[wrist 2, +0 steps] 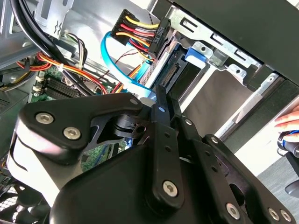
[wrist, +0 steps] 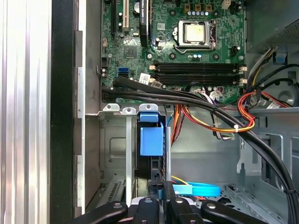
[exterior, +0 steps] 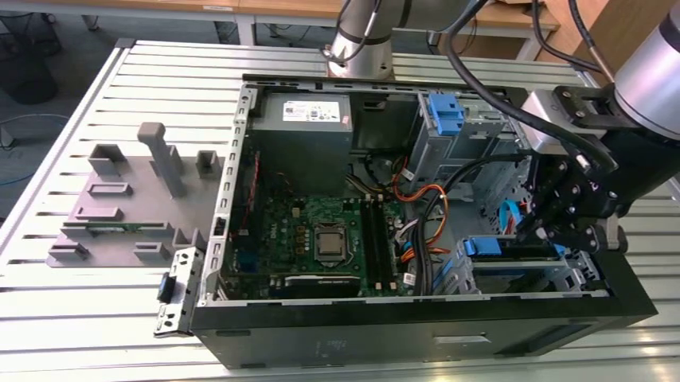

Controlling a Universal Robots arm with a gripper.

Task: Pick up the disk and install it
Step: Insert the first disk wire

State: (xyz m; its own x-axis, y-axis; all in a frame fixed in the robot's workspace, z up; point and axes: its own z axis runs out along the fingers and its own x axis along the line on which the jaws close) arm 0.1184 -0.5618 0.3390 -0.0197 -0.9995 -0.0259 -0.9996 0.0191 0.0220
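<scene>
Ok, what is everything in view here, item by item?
disk: one, hard drive in blue plastic carrier rails, in the case's lower drive cage
open computer case: one, black and grey metal, on the table
motherboard: one, green, on the case floor
power-supply box: one, grey with white sticker, far corner of the case
bare plastic clip: one, blue, upper drive bay
flat data cable: one, light blue, beside the cage
wire bundles: several, black, orange, red, yellow, across the case
fixture plate: one, grey, exterior view's left
slotted table: one, aluminium
person's hand: one, beyond the case
robot arm: one, silver
gripper: one, black, over the drive cage
</scene>
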